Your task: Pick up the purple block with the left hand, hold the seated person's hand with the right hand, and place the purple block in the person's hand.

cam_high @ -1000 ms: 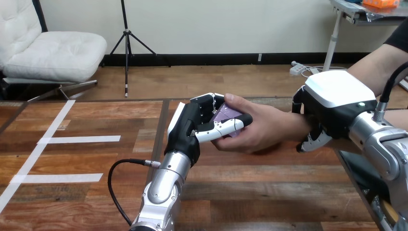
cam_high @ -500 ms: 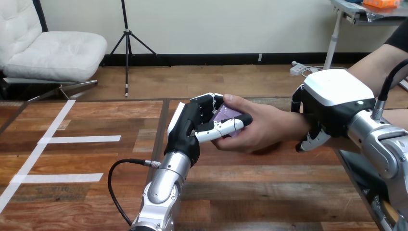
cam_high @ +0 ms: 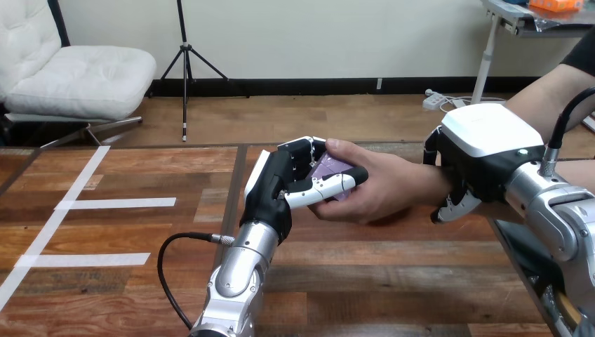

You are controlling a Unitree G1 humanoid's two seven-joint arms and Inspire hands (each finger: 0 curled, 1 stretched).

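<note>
Two robot hands busy over the wooden table [cam_high: 393,281]. The right hand [cam_high: 484,151] clamps the person's wrist [cam_high: 431,184], fingers [cam_high: 452,207] curled under it. The left hand [cam_high: 281,186] butts against the person's hand [cam_high: 386,189], thumb and fingers pinching the purple block [cam_high: 330,167], which lies inside that cupped hand.
</note>
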